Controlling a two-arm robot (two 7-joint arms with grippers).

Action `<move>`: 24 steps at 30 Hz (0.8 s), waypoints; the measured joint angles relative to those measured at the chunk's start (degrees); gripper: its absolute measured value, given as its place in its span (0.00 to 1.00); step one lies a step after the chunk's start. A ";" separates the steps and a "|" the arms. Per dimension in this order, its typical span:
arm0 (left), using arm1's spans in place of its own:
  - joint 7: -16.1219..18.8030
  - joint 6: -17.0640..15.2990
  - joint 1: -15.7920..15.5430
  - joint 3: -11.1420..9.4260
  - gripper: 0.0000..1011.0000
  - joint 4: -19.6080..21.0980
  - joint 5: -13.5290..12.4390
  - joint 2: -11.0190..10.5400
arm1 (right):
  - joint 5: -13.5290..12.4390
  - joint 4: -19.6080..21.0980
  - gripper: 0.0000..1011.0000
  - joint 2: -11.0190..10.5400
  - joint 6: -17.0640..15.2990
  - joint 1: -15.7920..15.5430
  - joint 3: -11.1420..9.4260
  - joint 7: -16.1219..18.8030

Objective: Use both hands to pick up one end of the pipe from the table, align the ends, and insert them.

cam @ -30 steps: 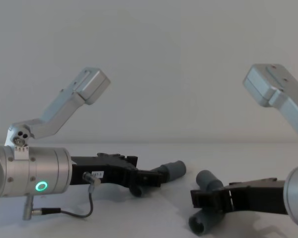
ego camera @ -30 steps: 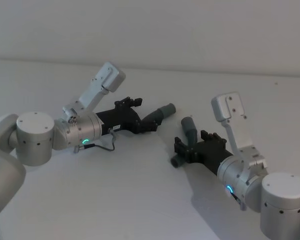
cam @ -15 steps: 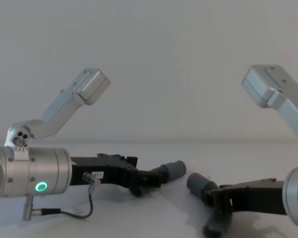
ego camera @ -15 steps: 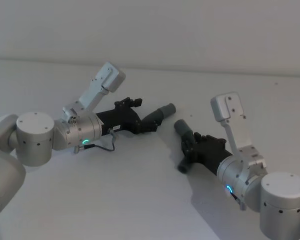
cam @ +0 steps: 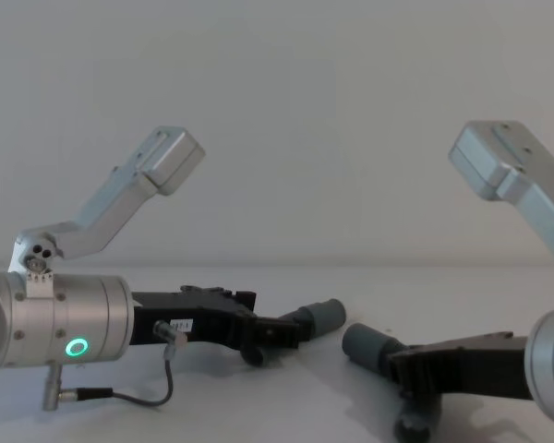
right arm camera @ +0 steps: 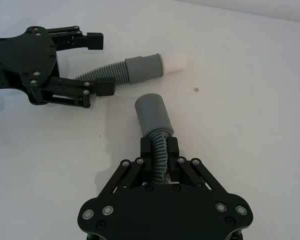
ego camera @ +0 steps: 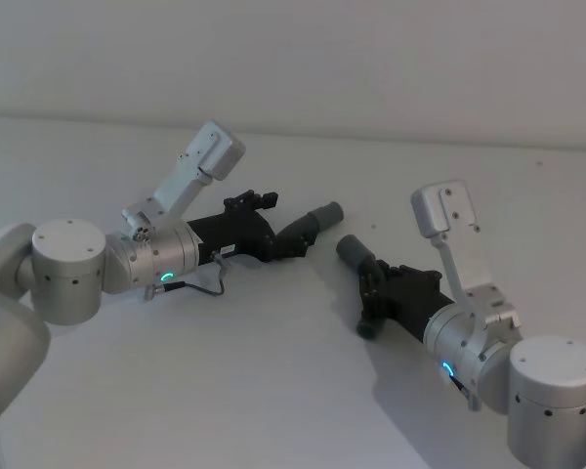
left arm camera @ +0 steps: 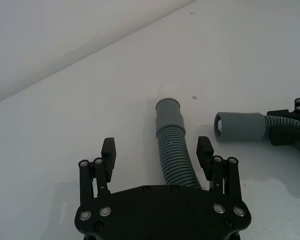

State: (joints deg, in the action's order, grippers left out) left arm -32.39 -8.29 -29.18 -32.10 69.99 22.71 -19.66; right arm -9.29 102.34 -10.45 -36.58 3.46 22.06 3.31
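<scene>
Over the table (ego camera: 273, 391), left claw (left arm camera: 156, 146) faces right claw (right arm camera: 160, 146) gripping a pipe (right arm camera: 154, 115).

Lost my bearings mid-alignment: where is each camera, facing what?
Head: high, looking down at the table; both arms, left claw, right claw.
Chest: low, looking across the table; both wrists side-on.
Left wrist: behind the open left claw, along the left pipe piece.
Right wrist: behind the right claw, shut on the right pipe piece.
Shared: both wrist views show both pipe pieces.
</scene>
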 joint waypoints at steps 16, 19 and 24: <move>0.00 0.00 0.00 0.01 0.60 -0.01 -0.01 0.00 | 0.00 -0.01 0.17 0.00 0.00 0.00 0.00 0.00; 0.00 0.00 0.00 0.00 0.50 -0.01 -0.01 0.00 | 0.00 -0.01 0.17 0.00 0.00 0.00 0.00 0.00; -0.01 0.00 -0.01 0.01 0.37 -0.01 -0.01 0.00 | -0.01 -0.01 0.17 0.00 0.00 0.01 0.00 0.00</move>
State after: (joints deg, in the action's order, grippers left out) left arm -32.40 -8.29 -29.18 -32.09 69.98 22.70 -19.66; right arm -9.29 102.33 -10.45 -36.57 3.47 22.06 3.30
